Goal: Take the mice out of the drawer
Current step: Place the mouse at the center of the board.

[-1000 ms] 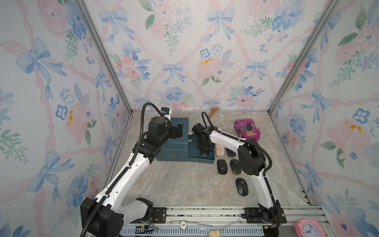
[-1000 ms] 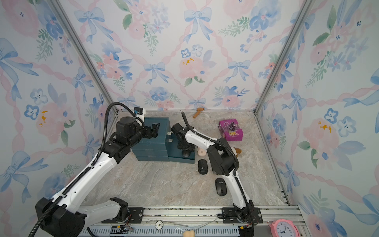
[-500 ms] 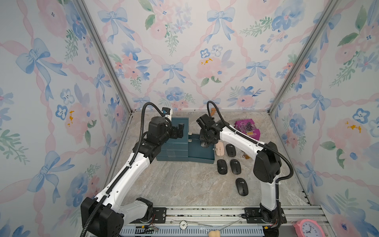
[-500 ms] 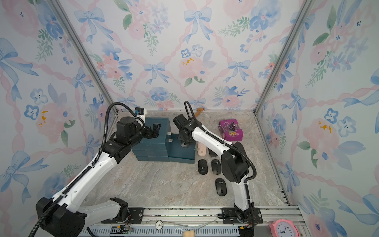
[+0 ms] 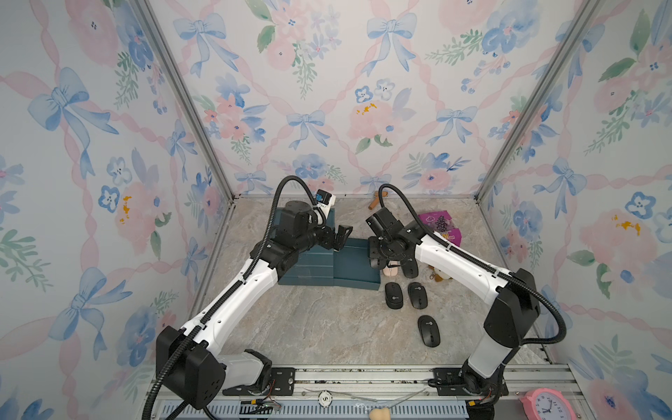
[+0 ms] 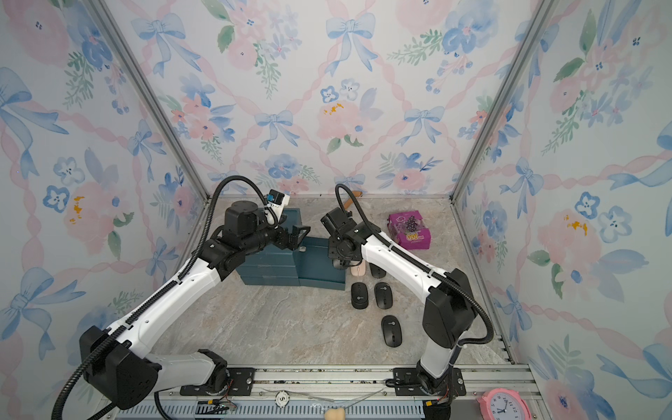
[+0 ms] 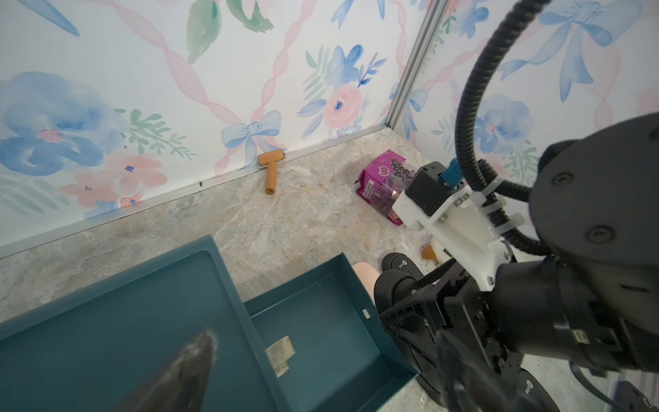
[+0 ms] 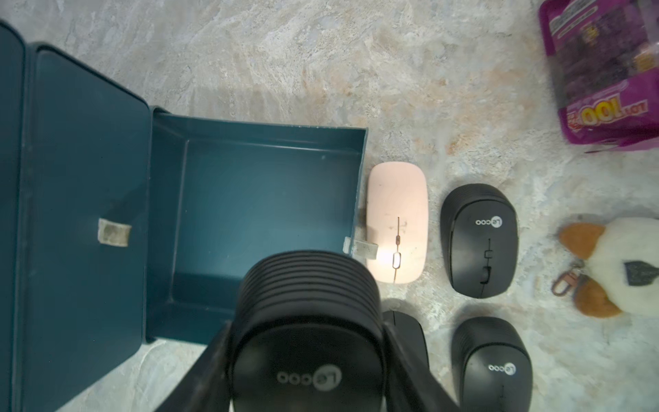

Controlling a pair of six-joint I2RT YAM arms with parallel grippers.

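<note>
Marble bench [image 5: 320, 327] in a floral-walled booth: right end effector [image 8: 306, 371] clamped on a black mouse [image 8: 306, 303] above the empty drawer's [image 8: 361, 178] three o'clock edge; best lower it flat beside five mice [image 5: 417, 295] at four o'clock before releasing.

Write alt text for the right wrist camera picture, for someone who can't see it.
The right gripper clamps a black mouse over the edge of an open teal drawer that looks empty. On the marble table beside the drawer lie a pink mouse, three more black mice, a plush keychain and a purple packet.
</note>
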